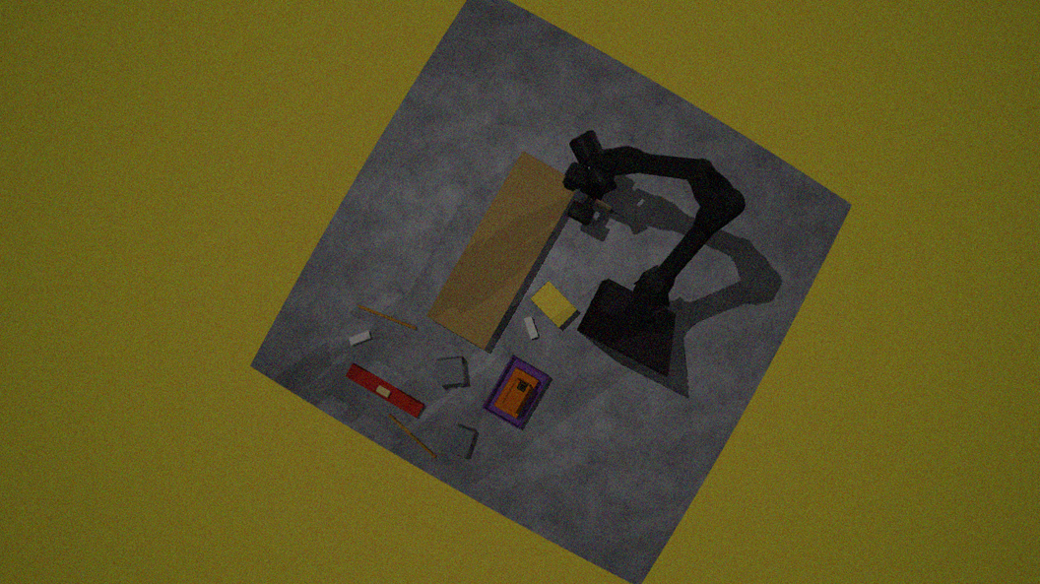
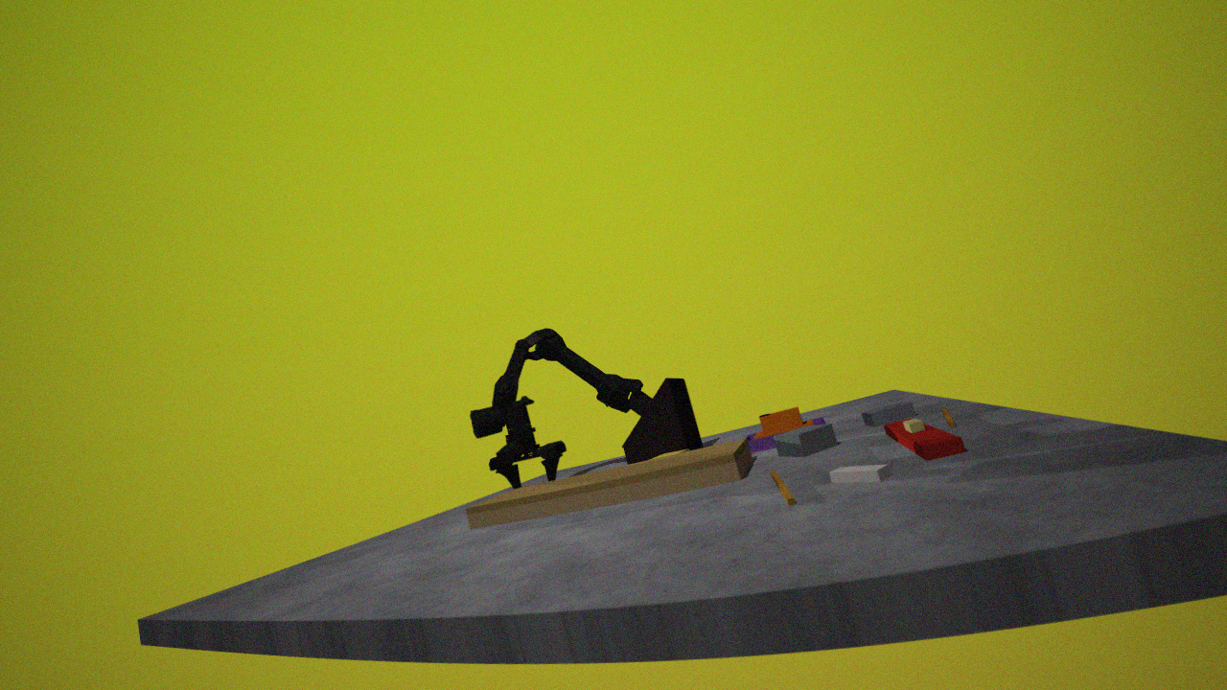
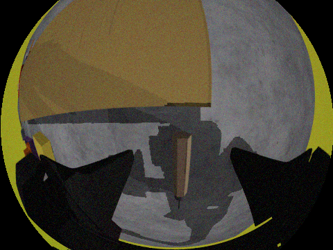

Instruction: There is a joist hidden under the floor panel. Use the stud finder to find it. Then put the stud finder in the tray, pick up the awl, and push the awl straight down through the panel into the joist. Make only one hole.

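My gripper (image 2: 533,482) (image 3: 183,155) is open and empty. Its fingers stand apart on either side of the awl, above it. The awl (image 1: 603,205) (image 3: 182,167) has a light wooden handle and a thin dark tip, and lies on the table just off the panel's end corner. The tan floor panel (image 1: 492,249) (image 2: 617,494) (image 3: 139,62) lies beside the gripper; no joist shows. The orange stud finder (image 1: 508,395) (image 2: 780,421) sits in the purple tray (image 1: 514,361) (image 2: 760,443), which shows partly at the left edge of the wrist view.
A yellow block (image 1: 552,304) (image 3: 42,139) and a small white block (image 1: 530,327) lie between panel and arm base. Beyond the panel's other end are a red bar (image 1: 404,399) (image 2: 935,442), another white block (image 1: 360,336) (image 2: 860,472), grey blocks (image 2: 806,440) and thin orange sticks (image 1: 387,316) (image 2: 782,487).
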Controlling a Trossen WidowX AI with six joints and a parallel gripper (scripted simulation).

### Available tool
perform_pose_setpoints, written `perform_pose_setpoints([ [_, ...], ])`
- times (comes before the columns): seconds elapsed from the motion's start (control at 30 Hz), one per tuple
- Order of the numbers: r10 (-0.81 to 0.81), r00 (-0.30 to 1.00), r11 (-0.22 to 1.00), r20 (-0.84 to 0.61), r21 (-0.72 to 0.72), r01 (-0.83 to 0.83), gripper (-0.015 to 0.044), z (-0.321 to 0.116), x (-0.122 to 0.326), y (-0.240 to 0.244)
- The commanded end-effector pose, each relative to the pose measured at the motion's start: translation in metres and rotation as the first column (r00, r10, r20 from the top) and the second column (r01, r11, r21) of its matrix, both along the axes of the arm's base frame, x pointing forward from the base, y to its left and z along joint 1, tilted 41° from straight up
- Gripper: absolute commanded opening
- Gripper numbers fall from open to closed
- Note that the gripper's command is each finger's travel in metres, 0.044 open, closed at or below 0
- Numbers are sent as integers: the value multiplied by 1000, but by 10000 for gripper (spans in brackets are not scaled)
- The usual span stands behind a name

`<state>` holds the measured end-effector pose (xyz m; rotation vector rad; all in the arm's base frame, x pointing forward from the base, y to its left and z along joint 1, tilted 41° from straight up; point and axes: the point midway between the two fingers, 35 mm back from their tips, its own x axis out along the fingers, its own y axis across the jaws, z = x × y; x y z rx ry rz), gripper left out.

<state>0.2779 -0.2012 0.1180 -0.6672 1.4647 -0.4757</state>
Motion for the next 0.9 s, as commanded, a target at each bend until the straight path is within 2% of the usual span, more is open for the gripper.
perform_pose_setpoints([
  [0.0,0,1000,1000,-8,4,0,440,-6,-1,-4],
  [0.27,1,1000,1000,-8,3,-1,440,-13,0,-10],
  [0.73,1,1000,1000,-8,3,-1,73,-13,0,-10],
  [0.87,1,1000,1000,-8,3,-1,46,-13,0,-10],
])
